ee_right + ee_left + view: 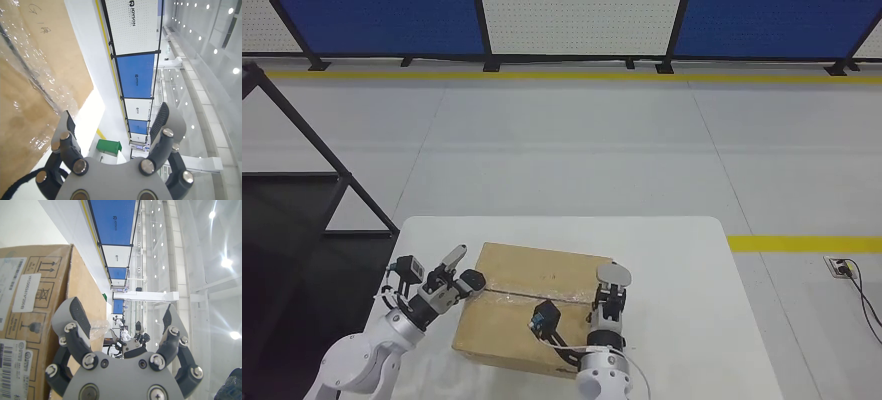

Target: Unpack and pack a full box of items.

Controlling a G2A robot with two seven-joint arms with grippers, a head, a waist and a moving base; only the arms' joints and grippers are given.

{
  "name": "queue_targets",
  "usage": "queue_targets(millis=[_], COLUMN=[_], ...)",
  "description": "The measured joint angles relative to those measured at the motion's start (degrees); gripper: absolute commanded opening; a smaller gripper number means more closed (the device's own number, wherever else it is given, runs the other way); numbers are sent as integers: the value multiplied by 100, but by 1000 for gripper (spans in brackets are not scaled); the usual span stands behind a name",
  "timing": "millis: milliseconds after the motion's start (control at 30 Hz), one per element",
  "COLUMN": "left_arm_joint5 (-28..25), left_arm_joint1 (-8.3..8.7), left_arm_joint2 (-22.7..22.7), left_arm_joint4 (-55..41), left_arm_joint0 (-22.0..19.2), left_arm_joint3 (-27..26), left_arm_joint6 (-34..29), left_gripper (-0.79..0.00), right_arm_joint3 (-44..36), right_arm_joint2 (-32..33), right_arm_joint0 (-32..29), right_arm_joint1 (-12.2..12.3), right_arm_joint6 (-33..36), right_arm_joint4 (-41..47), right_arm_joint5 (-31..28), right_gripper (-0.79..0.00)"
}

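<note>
Box on bench, mid, taped shut. Left pincer & right pincer both released, at opp. ends of seam. Prob. heavy, stiff card; tape slick, so take flap edges.

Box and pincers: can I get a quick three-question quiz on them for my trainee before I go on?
1. True or false: the box stands open.
2. The left pincer is: A shut on the box; B open, by the box; C inside the box.
3. Fill in: clear ____ runs along the box's top seam.
Key: 1 false; 2 B; 3 tape.
</note>
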Motion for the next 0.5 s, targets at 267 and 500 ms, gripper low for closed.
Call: queue_targets(millis=[267,500], left_arm_joint5=[-55,-87], left_arm_joint1=[2,2], left_arm_joint2=[10,9], left_arm_joint4=[19,-5], left_arm_joint0=[8,24], left_arm_joint3=[34,89], left_arm_joint6=[-9,-19], left_gripper=[0,0], right_arm_joint3=[-412,-254], right_arm_joint2=[141,731], right_arm_joint0=[-234,127], right_arm_joint1=[-31,-309], right_arm_joint6=[-596,-160], right_arm_joint4=[332,3126], right_arm_joint5=[304,209], right_gripper=[0,0])
